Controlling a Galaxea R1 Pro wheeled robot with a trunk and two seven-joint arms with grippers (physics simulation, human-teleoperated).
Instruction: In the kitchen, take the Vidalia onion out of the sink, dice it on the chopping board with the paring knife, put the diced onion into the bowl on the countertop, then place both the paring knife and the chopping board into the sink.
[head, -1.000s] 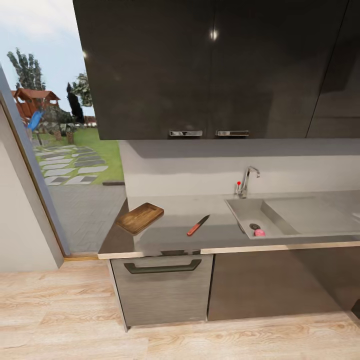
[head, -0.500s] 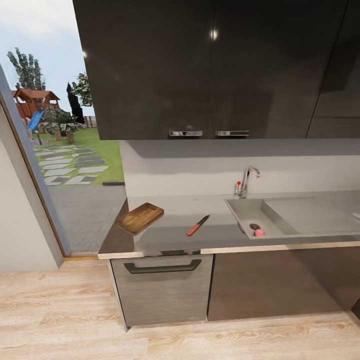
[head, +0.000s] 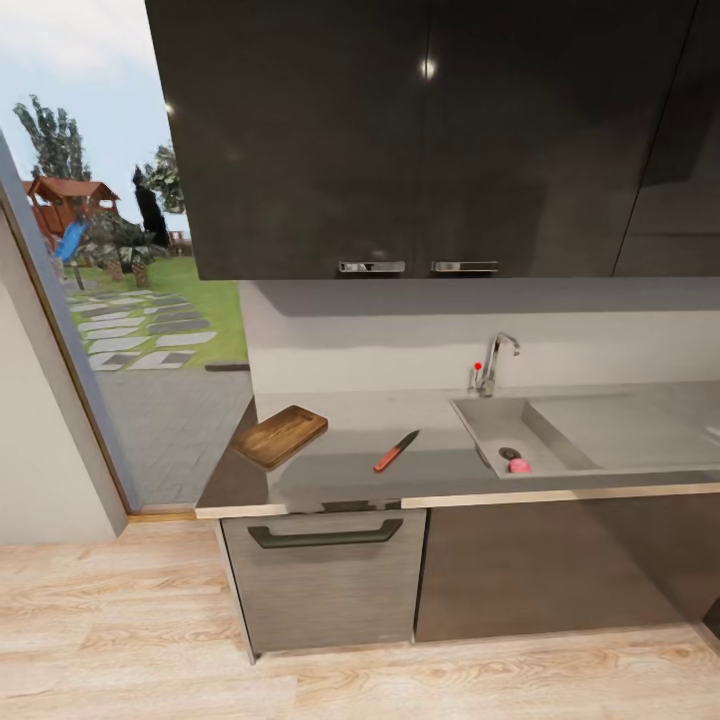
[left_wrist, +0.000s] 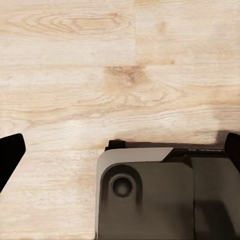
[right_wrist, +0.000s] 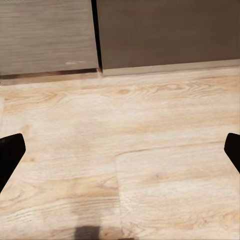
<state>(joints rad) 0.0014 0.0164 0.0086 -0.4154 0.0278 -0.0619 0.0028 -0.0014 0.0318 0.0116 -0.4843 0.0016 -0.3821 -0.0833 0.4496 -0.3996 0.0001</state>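
1. From the head camera I am standing back from the countertop (head: 330, 470). The chopping board (head: 280, 436) lies near its left end with one corner past the edge, and the knife (head: 397, 451) lies flat between the board and the sink (head: 495, 425). The onion (head: 519, 465) sits in the basin just beside the drain. I see no bowl here.
2. Through the left wrist camera I look down at wooden floor (left_wrist: 100, 75) and part of the robot's grey base (left_wrist: 150, 195). The left claw (left_wrist: 120, 150) is spread wide, released, holding nothing.
3. Through the right wrist camera I see floor and the cabinet fronts (right_wrist: 150, 32). The right claw (right_wrist: 120, 150) is likewise spread and empty.
4. My worry: the onion is small and round and probably rolls off a pinch against the basin wall; the overhanging board could tip if nudged.
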